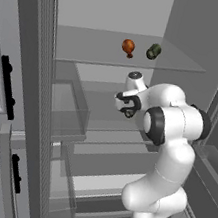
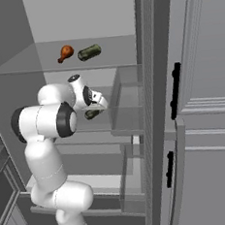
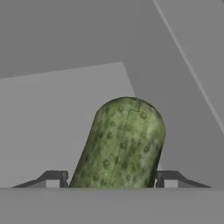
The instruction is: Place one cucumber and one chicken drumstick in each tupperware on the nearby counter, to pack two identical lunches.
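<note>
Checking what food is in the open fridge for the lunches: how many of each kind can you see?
Cucumbers: 2, one on the upper shelf, one between the gripper fingers.
Chicken drumsticks: 1, on the upper shelf.
Total: 3

Cucumber (image 3: 120, 144) cut off at its near end by the bottom of the hand view, partly hidden behind the white gripper in the right base view, with finger tips (image 3: 53, 178) so close beside it that touching or not cannot be told.
</note>
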Robot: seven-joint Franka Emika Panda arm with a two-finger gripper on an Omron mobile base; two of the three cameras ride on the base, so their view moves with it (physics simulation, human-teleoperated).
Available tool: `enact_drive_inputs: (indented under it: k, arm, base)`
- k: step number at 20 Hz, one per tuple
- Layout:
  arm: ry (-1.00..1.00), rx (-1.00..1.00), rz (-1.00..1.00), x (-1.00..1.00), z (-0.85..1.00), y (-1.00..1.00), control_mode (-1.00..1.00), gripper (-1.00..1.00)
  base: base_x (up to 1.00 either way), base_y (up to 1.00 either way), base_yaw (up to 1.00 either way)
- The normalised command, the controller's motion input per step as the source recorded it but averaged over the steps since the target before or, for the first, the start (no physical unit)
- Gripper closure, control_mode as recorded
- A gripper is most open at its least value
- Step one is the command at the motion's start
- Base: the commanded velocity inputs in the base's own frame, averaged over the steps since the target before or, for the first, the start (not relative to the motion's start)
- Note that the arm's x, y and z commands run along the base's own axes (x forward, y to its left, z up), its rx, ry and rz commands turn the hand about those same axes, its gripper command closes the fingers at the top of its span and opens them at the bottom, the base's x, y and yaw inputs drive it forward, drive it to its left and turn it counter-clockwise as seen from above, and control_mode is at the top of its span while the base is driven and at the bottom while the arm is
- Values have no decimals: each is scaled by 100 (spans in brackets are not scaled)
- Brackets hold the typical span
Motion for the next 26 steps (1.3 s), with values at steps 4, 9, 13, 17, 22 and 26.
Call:
enact_drive_inputs:
  k: [4,9,13,17,22,26]
  arm:
    - [12,0,0,0,-9,0,-100,100]
    - [-16,0,3,-75,-12,2,-100,100]
    - [-23,0,5,-76,-52,19,-100,100]
    - [-21,0,7,-67,14,13,-100,100]
    - [3,1,9,-91,100,0,-100,100]
    - [21,1,11,-66,100,0,-100,100]
  base:
    - [0,0,0]
    - [0,0,0]
    - [0,0,0]
    - [0,0,0]
    - [0,0,0]
    - [0,0,0]
